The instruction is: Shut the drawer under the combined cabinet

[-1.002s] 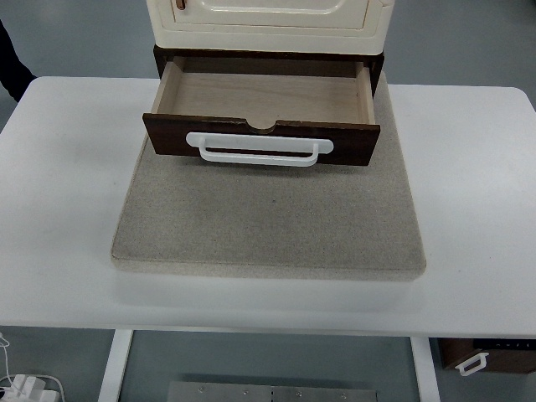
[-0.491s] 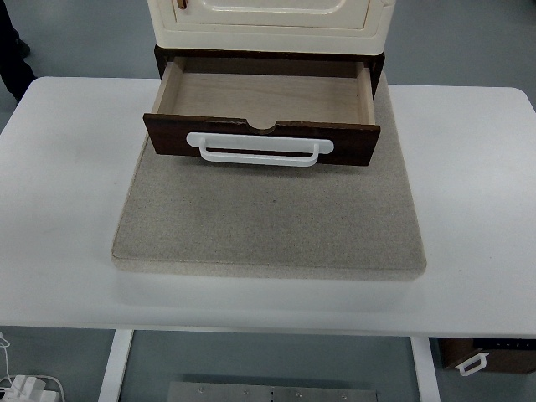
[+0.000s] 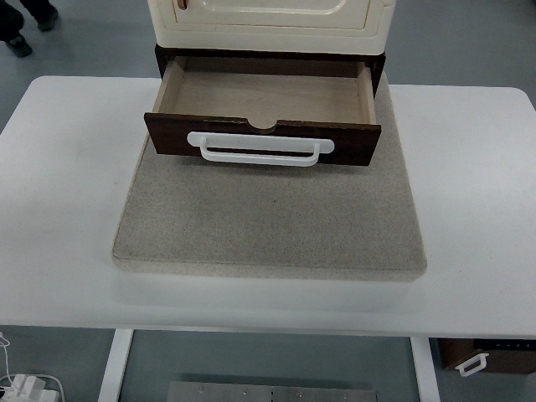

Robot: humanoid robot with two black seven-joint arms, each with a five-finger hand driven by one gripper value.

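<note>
Drawer (image 3: 262, 94) under the cream cabinet (image 3: 270, 18) is pulled out and open. It sticks out from the dark brown base of the cabinet, toward the near edge of the table. You can see right down into it. The inside is pale wood, and nothing lies in it. The front of the drawer is dark brown, with a small round dip cut in the middle of its top edge. A long white handle (image 3: 260, 148) runs across the front of the drawer, just below that dip.

The drawer and the cabinet sit on a gray mat (image 3: 270, 222). The mat lies flat on a white table (image 3: 59, 193). The drawer hangs over the far part of the mat, and most of the mat in front of the drawer is bare. The table spreads out wide on both sides of the mat.

No robot hand shows anywhere, left or right, so I cannot tell how the fingers are held.

Far from the drawer, at the top left corner, dark shoes (image 3: 23, 23) of a person stand on the floor past the table. Below the near edge of the table, at the bottom right corner, a small dark brown piece with a white handle (image 3: 473, 362) peeks out. At the bottom left corner, white cords and a plug (image 3: 21, 387) lie on the floor.
</note>
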